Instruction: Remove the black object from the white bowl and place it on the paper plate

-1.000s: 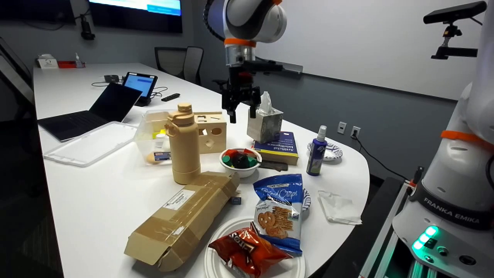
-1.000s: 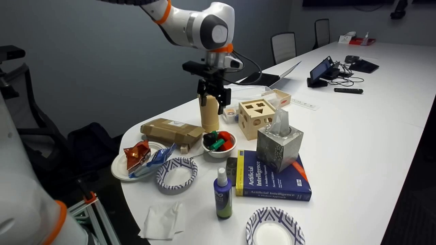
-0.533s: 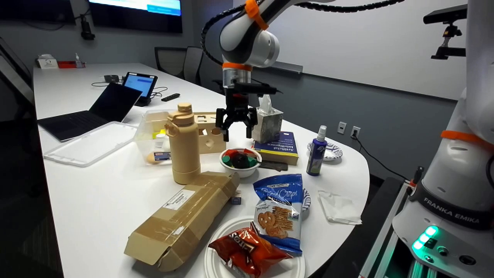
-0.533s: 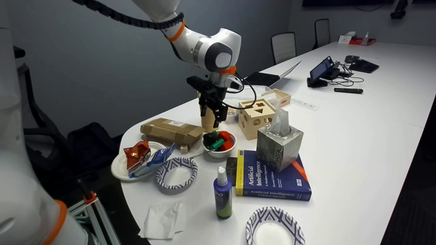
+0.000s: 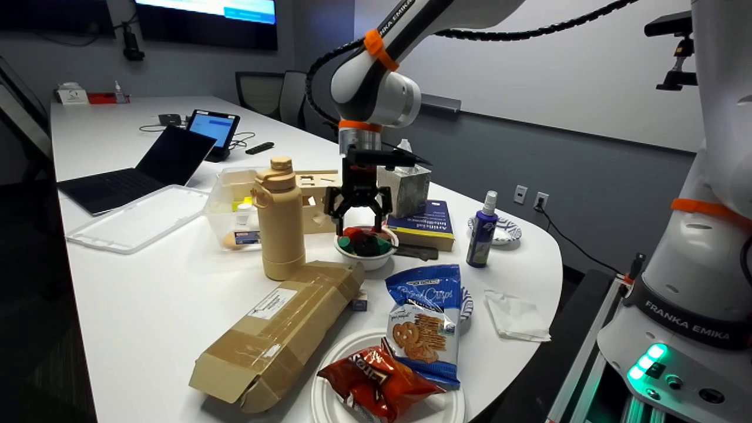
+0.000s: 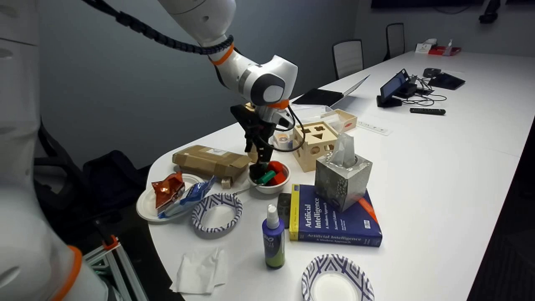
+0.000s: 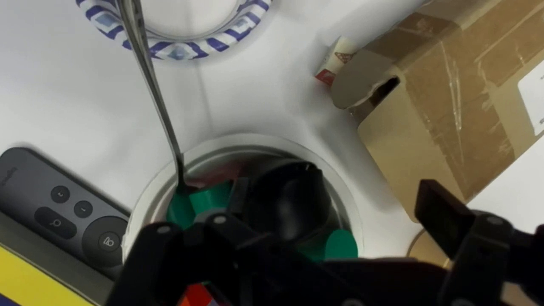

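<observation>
The white bowl (image 5: pixel 370 264) shows in both exterior views (image 6: pixel 271 190) and in the wrist view (image 7: pixel 272 141). It holds red and green blocks and a dark, glossy black object (image 7: pixel 289 202), which also shows in an exterior view (image 5: pixel 368 244). My gripper (image 5: pixel 358 229) is open and points down just above the bowl. In the wrist view (image 7: pixel 338 199) one finger is beside the black object, and the other is outside the bowl's rim. A blue-and-white patterned paper plate (image 6: pixel 202 205) lies near the bowl and shows in the wrist view (image 7: pixel 199 49). A similar plate (image 6: pixel 310 276) lies farther off.
A metal utensil handle (image 7: pixel 155 89) sticks out of the bowl. A cardboard box (image 5: pixel 282 329), a tall bottle (image 5: pixel 282 223) and a wooden shape box (image 6: pixel 311 150) stand close by. A remote (image 7: pixel 55 204), book (image 6: pixel 334 221), spray bottle (image 6: pixel 273 242) and snack bags (image 5: pixel 376 382) are around.
My gripper has moved down from well above the table to just over the bowl, staying open. The bowl and its contents have not visibly moved.
</observation>
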Robot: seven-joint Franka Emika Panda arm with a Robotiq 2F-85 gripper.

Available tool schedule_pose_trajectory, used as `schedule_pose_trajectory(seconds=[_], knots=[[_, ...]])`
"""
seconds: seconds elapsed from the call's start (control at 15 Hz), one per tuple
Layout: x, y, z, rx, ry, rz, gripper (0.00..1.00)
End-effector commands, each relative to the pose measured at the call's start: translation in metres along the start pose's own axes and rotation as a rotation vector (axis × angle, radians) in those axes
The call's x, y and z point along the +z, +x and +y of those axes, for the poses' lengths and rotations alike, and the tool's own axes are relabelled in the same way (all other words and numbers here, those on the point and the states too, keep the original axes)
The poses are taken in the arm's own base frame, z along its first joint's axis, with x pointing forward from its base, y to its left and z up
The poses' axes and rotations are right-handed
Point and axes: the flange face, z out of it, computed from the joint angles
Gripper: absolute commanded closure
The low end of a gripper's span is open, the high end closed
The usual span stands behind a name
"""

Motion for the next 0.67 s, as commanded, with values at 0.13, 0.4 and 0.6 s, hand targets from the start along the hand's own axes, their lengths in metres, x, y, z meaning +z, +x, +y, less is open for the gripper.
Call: schedule_pose_trajectory(seconds=[0.13, 0.4, 0.6], knots=[[0.0116, -0.0029, -0.0021, 0.118, -0.007, -0.015, 0.00], [0.0139, -0.0060, -0.0036, 0.190, -0.025, -0.019, 0.00], [0.0169, -0.0052, -0.0035, 0.247, -0.052, -0.029, 0.00]])
